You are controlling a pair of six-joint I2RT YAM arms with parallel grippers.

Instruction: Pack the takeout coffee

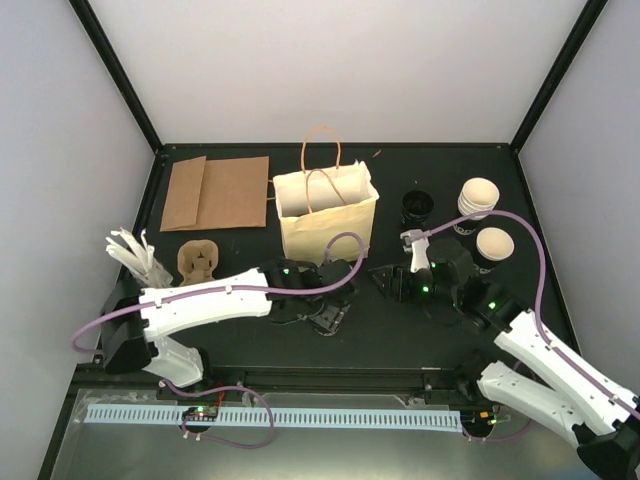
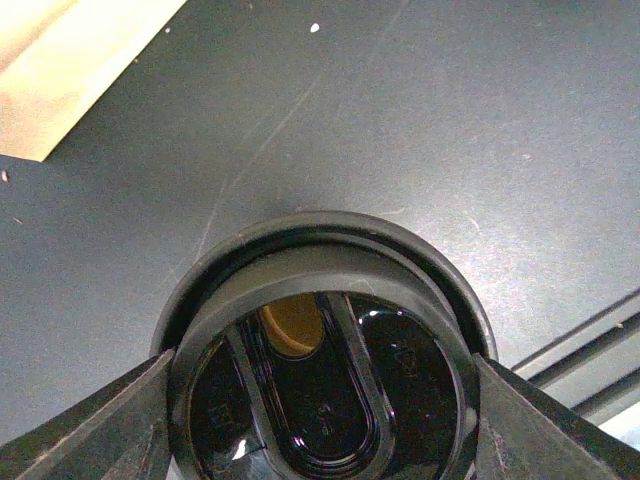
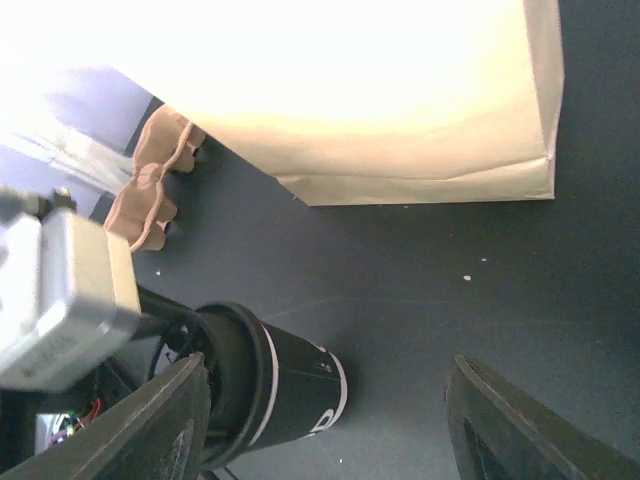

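Takeout coffee cup (image 3: pixel 296 388), black-lidded, is clamped at the lid by the left gripper (image 2: pixel 320 395), low over the table just before the paper bag (image 1: pixel 328 228); the right gripper (image 3: pixel 325 425) hangs open, empty; lifted by the lid, the cup could drop free, or snag the bag's rim.

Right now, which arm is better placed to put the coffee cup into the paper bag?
Left. The left gripper grips the lidded coffee cup just in front of the standing paper bag; the right gripper is open and empty.
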